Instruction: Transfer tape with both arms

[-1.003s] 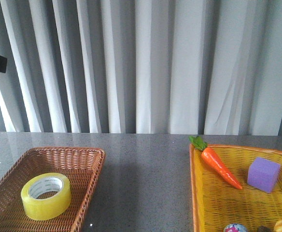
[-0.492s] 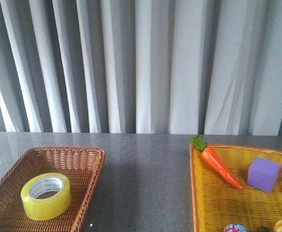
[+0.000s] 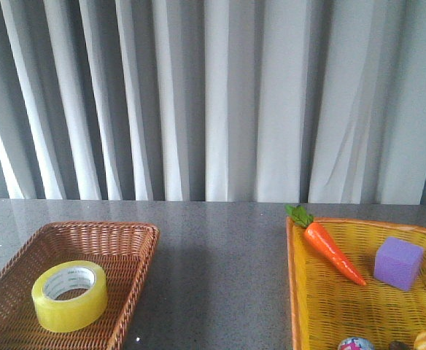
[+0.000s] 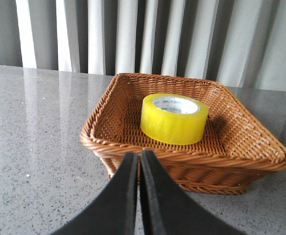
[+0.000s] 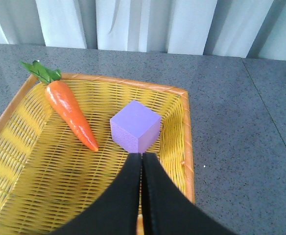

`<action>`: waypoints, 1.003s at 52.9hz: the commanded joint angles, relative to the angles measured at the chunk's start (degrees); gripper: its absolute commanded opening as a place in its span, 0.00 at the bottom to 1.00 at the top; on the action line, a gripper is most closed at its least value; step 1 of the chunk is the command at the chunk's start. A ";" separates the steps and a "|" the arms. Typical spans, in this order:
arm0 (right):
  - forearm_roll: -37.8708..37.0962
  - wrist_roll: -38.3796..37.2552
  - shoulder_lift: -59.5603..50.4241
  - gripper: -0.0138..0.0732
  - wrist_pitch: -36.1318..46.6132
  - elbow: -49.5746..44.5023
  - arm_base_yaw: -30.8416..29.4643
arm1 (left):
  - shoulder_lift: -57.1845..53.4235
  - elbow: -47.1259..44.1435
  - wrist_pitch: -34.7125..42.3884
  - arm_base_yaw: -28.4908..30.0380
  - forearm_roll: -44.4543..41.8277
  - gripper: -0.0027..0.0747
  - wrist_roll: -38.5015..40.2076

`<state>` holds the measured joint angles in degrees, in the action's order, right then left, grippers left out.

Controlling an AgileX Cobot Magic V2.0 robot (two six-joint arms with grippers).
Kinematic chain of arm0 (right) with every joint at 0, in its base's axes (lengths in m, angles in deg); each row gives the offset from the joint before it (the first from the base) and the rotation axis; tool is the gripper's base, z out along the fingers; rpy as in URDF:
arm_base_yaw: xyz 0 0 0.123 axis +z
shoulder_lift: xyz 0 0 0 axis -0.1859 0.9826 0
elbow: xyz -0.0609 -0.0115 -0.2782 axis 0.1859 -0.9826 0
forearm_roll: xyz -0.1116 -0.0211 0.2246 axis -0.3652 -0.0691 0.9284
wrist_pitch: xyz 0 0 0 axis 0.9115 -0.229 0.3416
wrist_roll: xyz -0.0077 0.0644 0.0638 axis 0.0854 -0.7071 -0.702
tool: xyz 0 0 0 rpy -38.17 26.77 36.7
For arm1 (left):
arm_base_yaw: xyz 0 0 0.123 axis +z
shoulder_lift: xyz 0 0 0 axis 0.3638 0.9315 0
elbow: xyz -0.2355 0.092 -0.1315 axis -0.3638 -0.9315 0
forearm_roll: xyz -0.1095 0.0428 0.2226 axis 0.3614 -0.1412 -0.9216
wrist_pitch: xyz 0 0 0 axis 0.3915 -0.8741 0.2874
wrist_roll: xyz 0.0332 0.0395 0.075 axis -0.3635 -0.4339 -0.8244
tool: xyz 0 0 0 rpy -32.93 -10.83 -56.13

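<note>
The yellow tape roll (image 3: 69, 295) lies flat in the brown wicker basket (image 3: 136, 251) at the front left; it also shows in the left wrist view (image 4: 174, 119), inside the basket (image 4: 133, 156). My left gripper (image 4: 138, 155) is shut and empty, short of the basket's near rim, apart from the tape. My right gripper (image 5: 141, 156) is shut and empty above the yellow basket (image 5: 184, 127), just short of the purple cube (image 5: 135, 126). Neither arm shows in the front view.
The yellow basket (image 3: 293, 292) at the front right holds a toy carrot (image 3: 332, 251), the purple cube (image 3: 398, 262) and small items at its near edge. The carrot also shows in the right wrist view (image 5: 69, 110). Grey curtains hang behind the grey table (image 3: 220, 277).
A dark arm part at the front view's left edge earlier has gone out of view. The tape and basket contents have not moved.
</note>
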<state>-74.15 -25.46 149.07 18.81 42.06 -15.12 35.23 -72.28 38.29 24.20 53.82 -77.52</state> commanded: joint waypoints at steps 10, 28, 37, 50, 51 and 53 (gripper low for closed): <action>-0.79 0.62 -1.24 0.15 3.84 1.65 -0.25 | -1.63 -0.50 6.37 -0.14 -4.41 0.03 0.98; -0.79 0.62 -1.24 0.15 3.84 1.65 -0.25 | -1.57 -0.50 6.49 -0.14 -3.88 0.03 1.02; -0.79 0.62 -1.24 0.15 3.84 1.65 -0.25 | -1.57 -0.45 6.67 -0.14 -3.88 0.03 1.02; -0.79 0.62 -1.24 0.15 3.84 1.65 -0.25 | -1.57 -0.45 6.67 -0.14 -3.88 0.03 1.02; -0.79 0.62 -1.24 0.15 3.84 1.65 -0.25 | -1.57 -0.45 6.67 -0.14 -3.88 0.03 1.02; -0.79 0.62 -1.24 0.15 3.84 1.65 -0.25 | -1.57 -0.45 6.67 -0.14 -3.88 0.03 1.02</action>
<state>-74.15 -25.46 149.07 18.81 42.06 -15.12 34.65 -74.05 40.34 24.20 49.57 -76.94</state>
